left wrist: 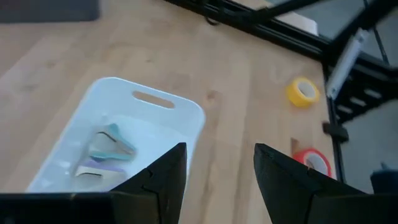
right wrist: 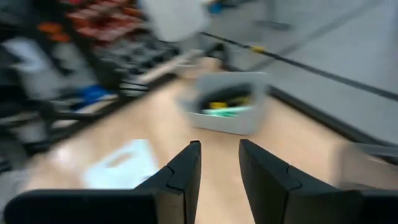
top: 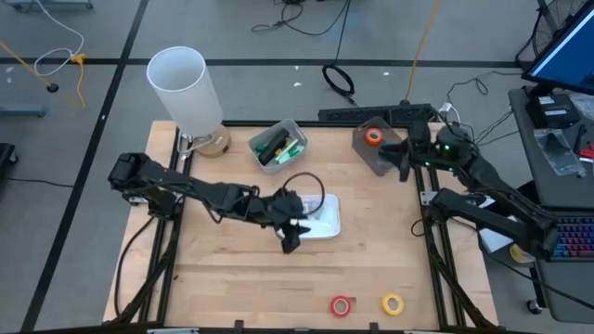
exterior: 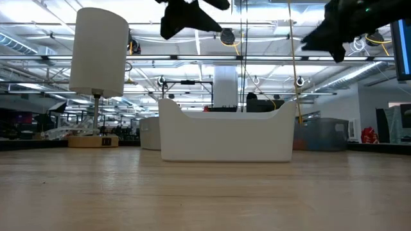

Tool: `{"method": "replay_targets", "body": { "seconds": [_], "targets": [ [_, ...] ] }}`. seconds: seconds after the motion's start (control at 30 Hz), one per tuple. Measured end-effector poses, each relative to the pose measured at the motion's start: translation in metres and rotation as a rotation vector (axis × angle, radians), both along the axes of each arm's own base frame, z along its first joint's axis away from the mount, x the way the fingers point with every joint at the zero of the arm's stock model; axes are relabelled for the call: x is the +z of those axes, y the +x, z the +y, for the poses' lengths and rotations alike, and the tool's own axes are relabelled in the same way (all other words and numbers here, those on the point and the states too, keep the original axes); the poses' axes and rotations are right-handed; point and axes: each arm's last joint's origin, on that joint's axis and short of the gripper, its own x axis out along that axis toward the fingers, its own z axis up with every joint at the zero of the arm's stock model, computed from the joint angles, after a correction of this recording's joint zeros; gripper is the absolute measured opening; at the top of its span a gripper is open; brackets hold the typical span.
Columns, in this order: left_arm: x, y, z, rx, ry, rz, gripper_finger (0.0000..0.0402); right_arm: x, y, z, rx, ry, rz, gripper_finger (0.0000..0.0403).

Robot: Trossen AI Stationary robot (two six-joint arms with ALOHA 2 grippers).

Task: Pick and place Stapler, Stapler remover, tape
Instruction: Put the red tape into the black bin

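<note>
Left gripper: while it hangs over the near end of the white tray (top: 327, 225), we see the left gripper (top: 291, 239) with its fingers (left wrist: 163, 177) parted and nothing between them.
Which way the tape lies: from that gripper, the red tape roll (top: 342, 305) and the yellow tape roll (top: 393, 302) sit toward the table's near edge and to the right, well apart from it.
Nearer arm: we judge the left arm nearer to both rolls.
Long axis: the rolls are rings lying flat, holes up, so they point no particular way; either jaw alignment should serve.
In the tray: small pale tools (left wrist: 106, 152), possibly a staple remover; we cannot be sure.
Right gripper: at the far right corner, the right gripper (top: 403, 160) sits beside the grey bin (top: 382, 158) holding the orange tape roll (top: 373, 135); its fingers (right wrist: 183, 168) stand narrowly apart, empty.
Far bin: another grey bin (top: 295, 134) holds green and yellow items.
</note>
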Motion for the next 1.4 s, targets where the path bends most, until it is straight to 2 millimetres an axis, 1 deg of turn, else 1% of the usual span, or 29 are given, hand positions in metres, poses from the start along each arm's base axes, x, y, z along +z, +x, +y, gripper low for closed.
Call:
{"method": "replay_targets", "body": {
  "seconds": [0.13, 0.27, 0.37, 0.47, 0.57, 0.67, 0.77, 0.83, 0.9, 0.97, 1.03, 1.1, 1.17, 1.2, 1.3, 1.4],
  "targets": [
    [-0.001, -0.004, -0.021, -0.037, 0.013, -0.002, 0.0186, 0.006, -0.005, 0.013, 0.159, 0.030, -0.082, 0.0100],
    [-0.010, -0.005, -0.045, -0.040, 0.005, -0.001, 0.0186, 0.010, -0.009, 0.024, 0.285, 0.068, -0.129, 0.0100],
    [-0.022, 0.000, -0.065, -0.081, 0.002, -0.026, 0.0186, 0.012, -0.011, 0.028, 0.322, 0.090, -0.159, 0.0100],
    [-0.036, 0.009, -0.083, -0.133, 0.011, -0.071, 0.0186, 0.017, -0.011, 0.030, 0.342, 0.076, -0.198, 0.0100],
    [-0.049, 0.017, -0.094, -0.179, 0.018, -0.108, 0.0186, 0.021, -0.010, 0.031, 0.353, 0.061, -0.236, 0.0100],
    [-0.060, 0.024, -0.097, -0.210, 0.007, -0.107, 0.0186, 0.024, -0.010, 0.031, 0.362, 0.047, -0.255, 0.0100],
    [-0.064, 0.029, -0.098, -0.237, 0.005, -0.077, 0.0186, 0.025, -0.010, 0.031, 0.363, 0.038, -0.264, 0.0100],
    [-0.061, 0.036, -0.101, -0.263, 0.015, -0.080, 0.0186, 0.025, -0.010, 0.031, 0.363, 0.037, -0.265, 0.0100],
    [-0.057, 0.040, -0.102, -0.289, 0.042, -0.034, 0.0186, 0.025, -0.010, 0.031, 0.361, 0.038, -0.263, 0.0100],
    [-0.052, 0.050, -0.103, -0.327, 0.065, -0.001, 0.0186, 0.025, -0.009, 0.031, 0.359, 0.049, -0.264, 0.0100],
    [-0.049, 0.057, -0.100, -0.373, 0.101, 0.055, 0.0186, 0.025, -0.009, 0.031, 0.358, 0.057, -0.264, 0.0100],
    [-0.045, 0.067, -0.098, -0.442, 0.112, 0.057, 0.0186, 0.025, -0.009, 0.031, 0.357, 0.058, -0.263, 0.0100],
    [-0.044, 0.072, -0.095, -0.501, 0.113, 0.093, 0.0186, 0.024, -0.009, 0.030, 0.357, 0.059, -0.261, 0.0100],
    [-0.042, 0.076, -0.095, -0.522, 0.104, 0.084, 0.0186, 0.024, -0.009, 0.030, 0.356, 0.062, -0.261, 0.0100],
    [-0.042, 0.079, -0.095, -0.537, 0.102, 0.125, 0.0186, 0.024, -0.009, 0.030, 0.356, 0.074, -0.260, 0.0100],
    [-0.042, 0.081, -0.097, -0.534, 0.093, 0.110, 0.0186, 0.023, -0.009, 0.030, 0.356, 0.081, -0.253, 0.0100]
  ]
}}
